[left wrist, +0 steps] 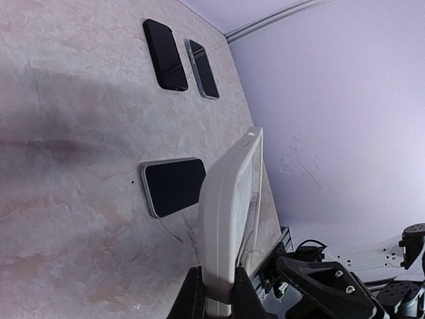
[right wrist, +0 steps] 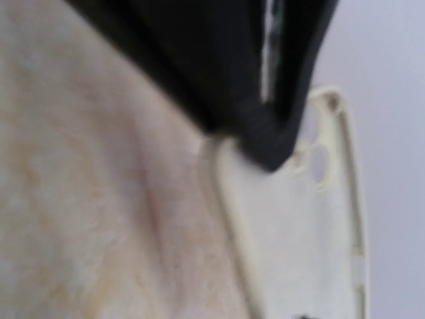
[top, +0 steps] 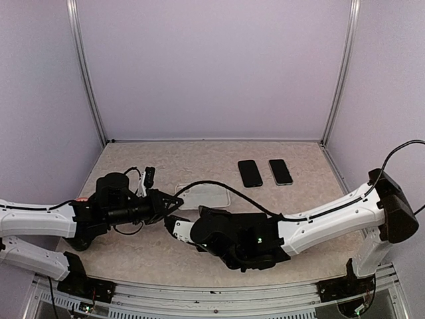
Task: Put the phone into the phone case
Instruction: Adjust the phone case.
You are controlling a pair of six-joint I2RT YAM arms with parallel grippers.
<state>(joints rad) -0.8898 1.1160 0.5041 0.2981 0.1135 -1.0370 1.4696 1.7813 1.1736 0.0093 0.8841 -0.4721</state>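
My left gripper (left wrist: 216, 282) is shut on the short end of the white phone case (left wrist: 229, 199), which is held in the air, tilted up off the table. Just beyond the case, a black phone with a silver rim (left wrist: 174, 186) lies flat, screen up. From above, the case (top: 206, 196) is over mid-table at the left gripper (top: 169, 205), and that phone is hidden. My right gripper (top: 176, 227) reaches in beside the case; its fingers do not show. The right wrist view is blurred: the case's inside (right wrist: 299, 232) with camera holes, with a black shape over its top end.
Two more dark phones (top: 250, 173) (top: 280, 171) lie side by side at the back of the table, seen far off in the left wrist view (left wrist: 164, 45) (left wrist: 201, 68). The right arm's black wrist (top: 232, 242) and a cable (top: 219, 185) cross the middle.
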